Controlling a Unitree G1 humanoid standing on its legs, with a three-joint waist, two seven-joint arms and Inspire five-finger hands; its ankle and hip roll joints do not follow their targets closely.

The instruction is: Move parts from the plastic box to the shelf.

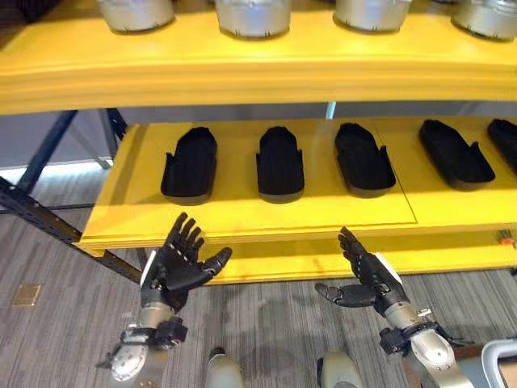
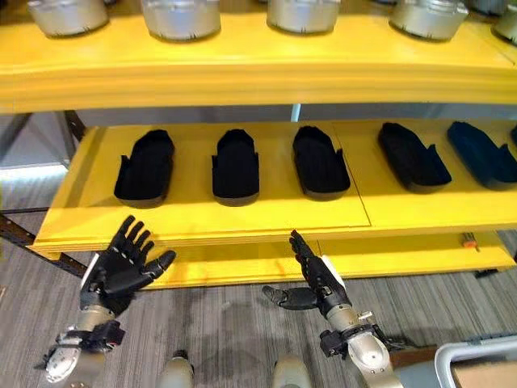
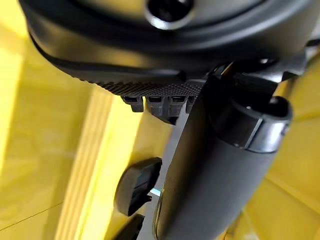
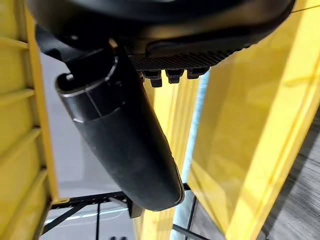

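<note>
Black parts lengthwise front-to-back on yellow shelf; left robot hand and right robot hand empty, fingers spread.

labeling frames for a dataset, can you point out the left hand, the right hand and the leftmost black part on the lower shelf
left hand [image 1: 179,267], left eye view, on the palm
right hand [image 1: 365,279], left eye view, on the palm below the straight fingers
leftmost black part [image 1: 190,163], left eye view, on the middle of its top
lower shelf [image 1: 242,212], left eye view, on bare yellow board

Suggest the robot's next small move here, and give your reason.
Probably turn toward the plastic box at lower right to fetch a part: the left hand and right hand hang open and hold nothing before the yellow shelf.
</note>
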